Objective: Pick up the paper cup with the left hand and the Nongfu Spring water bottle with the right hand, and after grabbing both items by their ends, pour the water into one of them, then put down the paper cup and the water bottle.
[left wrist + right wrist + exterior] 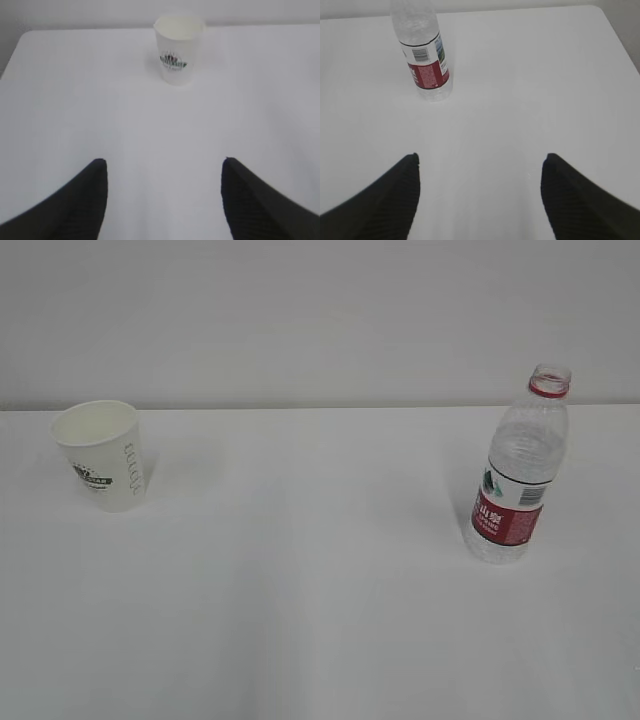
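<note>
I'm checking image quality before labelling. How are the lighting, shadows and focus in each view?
Exterior view: even soft light, faint shadows beside the paper cup and water bottle, fairly sharp. Left wrist view: cup slightly soft, rim washed out. Right wrist view: bottle top cropped, near fingers dark and blurred.

Paper cup [103, 454]: dark green wide, jagged-topped logo on the wall with a band of small lettering too blurred to read; one column of grey vertical lettering beside it, also illegible. Water bottle [520, 470]: red-and-white label carrying large white Chinese characters on the red field, of which "山" can be made out, smaller white lines beneath unreadable; a black barcode on the white part of the label, digits not legible.
</note>
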